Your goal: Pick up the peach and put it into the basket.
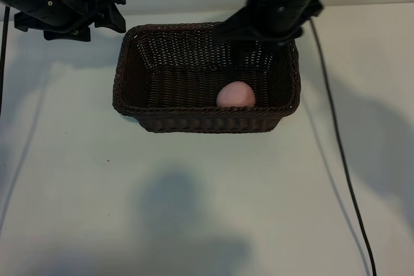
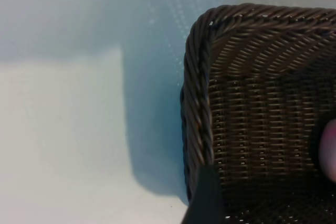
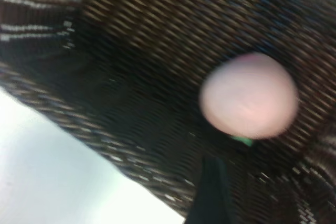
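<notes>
Exterior view: peach (image 1: 235,95) against basket's (image 1: 194,121) near wall, floor leftward bare

Free room and obstructions around the basket on the bench.
Bench (image 1: 194,211) bare along its near edge; basket (image 1: 129,88) walls enclose the peach (image 1: 235,94) against the near wall; right tool (image 1: 259,33) overhangs the far rim; left tool (image 1: 71,11) at the far-left corner.

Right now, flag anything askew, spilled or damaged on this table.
Nothing stands out. The peach lies inside the basket, against its near wall. The basket sits upright on the table, its weave intact, and nothing has spilled.
</notes>
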### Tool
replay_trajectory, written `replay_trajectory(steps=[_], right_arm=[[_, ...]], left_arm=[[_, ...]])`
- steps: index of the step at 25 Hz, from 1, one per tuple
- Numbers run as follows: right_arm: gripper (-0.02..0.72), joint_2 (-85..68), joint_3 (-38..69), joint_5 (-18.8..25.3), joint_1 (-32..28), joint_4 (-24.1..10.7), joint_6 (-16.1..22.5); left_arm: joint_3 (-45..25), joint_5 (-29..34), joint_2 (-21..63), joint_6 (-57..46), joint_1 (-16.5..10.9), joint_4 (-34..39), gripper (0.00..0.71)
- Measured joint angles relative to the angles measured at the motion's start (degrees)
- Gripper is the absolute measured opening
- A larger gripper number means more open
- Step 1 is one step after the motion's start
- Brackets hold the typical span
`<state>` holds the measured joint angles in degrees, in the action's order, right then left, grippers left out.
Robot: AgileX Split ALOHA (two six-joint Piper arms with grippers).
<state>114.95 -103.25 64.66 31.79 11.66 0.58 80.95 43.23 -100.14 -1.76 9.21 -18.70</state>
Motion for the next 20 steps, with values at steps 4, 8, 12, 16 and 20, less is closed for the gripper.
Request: replay_trajectory(steps=[4, 8, 12, 16, 20], right_arm=[[0.532, -1.0, 0.0, 2.9, -4.2, -1.5, 0.2], [0.532, -3.0, 0.0, 4.9, -8.5, -4.6, 0.2], [0.532, -4.4, 0.0, 5.1, -12.2, -5.8, 0.0], [0.532, -4.7, 0.0, 5.3, -14.4, -5.9, -0.2], [0.532, -4.7, 0.0, 5.4, -14.6, -6.3, -0.2]], left_arm=[[0.0, 0.1, 0.0, 0.0, 0.0, 0.0, 0.566], [0.0, 0.1, 0.0, 0.0, 0.0, 0.0, 0.566], [0.0, 0.1, 0.0, 0.0, 0.0, 0.0, 0.566], [0.0, 0.1, 0.0, 0.0, 0.0, 0.0, 0.566], [0.0, 0.1, 0.0, 0.0, 0.0, 0.0, 0.566]])
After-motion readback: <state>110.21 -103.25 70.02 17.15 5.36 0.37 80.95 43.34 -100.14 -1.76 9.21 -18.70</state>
